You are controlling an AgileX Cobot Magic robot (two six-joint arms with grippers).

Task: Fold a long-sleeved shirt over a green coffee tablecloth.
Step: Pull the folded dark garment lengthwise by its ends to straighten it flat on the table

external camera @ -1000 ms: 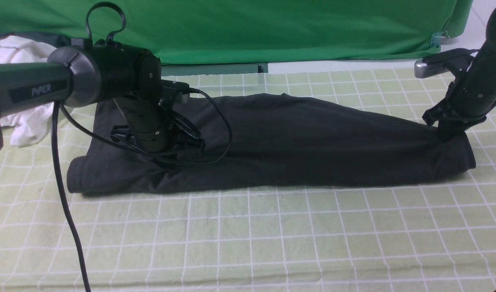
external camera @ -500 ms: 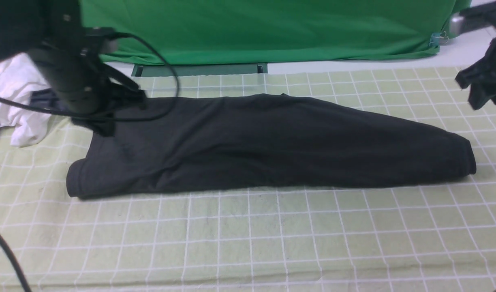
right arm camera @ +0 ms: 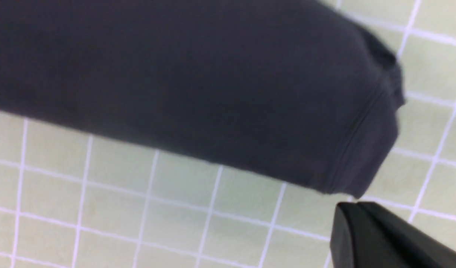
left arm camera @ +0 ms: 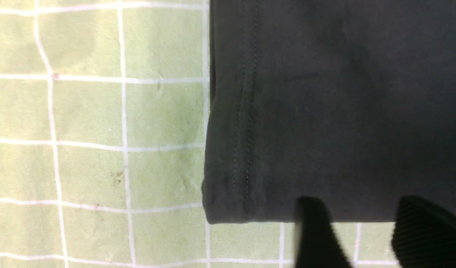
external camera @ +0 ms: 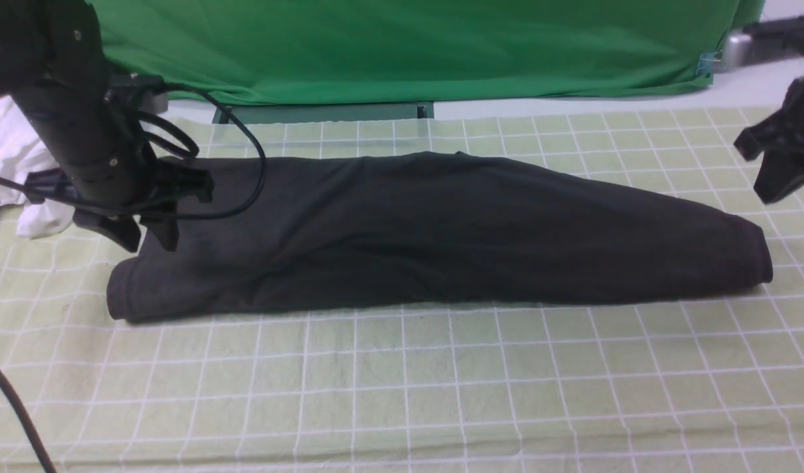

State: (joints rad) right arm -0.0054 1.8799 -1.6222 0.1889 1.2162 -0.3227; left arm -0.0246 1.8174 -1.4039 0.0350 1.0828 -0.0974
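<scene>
The only lettering you had, PiPER on the left arm, faced the front camera a second ago; that stretch of arm has since swung out of frame. The long-sleeved shirt [external camera: 441, 230] lies folded into one long dark band across the green coffee tablecloth [external camera: 402, 381], just where it lay before. Your left gripper [external camera: 152, 244] was clenched and pressed into the shirt a little way in from its left end. Now it hangs over that end, near a corner of the hem, with its fingers [left arm camera: 313, 230] parted and nothing between them. Your right gripper [external camera: 770, 192] had its tip on the shirt's right end; it has lifted off and stands above and to the right of that end, clenched on nothing. A white garment [external camera: 37, 220] sits just beyond the shirt's left end
</scene>
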